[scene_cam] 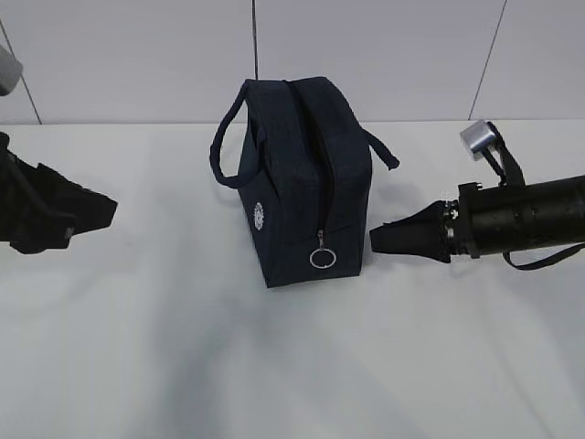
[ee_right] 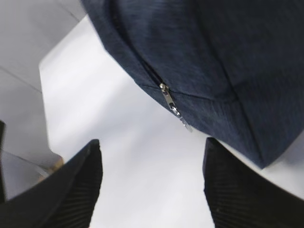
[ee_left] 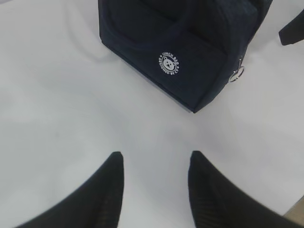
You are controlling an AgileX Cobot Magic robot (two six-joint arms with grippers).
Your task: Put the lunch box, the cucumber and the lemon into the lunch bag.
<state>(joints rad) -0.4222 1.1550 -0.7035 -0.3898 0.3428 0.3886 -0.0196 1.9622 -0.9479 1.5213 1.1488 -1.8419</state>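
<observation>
The bag [scene_cam: 297,183] stands unzipped mid-tabletop [scene_cam: 183,366]; box, cucumber and lemon are not in view. Both hands, left [scene_cam: 101,212] and right [scene_cam: 379,240], are released and empty. Likely next: the right hand takes the ring pull [scene_cam: 323,258] to zip the bag shut.

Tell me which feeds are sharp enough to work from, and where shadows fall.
Exterior view: sharp, even light, soft shadow in front of the bag. Left wrist view: logo crisp, left claw fingers slightly soft. Right wrist view: zipper pull readable, right claw fingers soft at the edges.
</observation>
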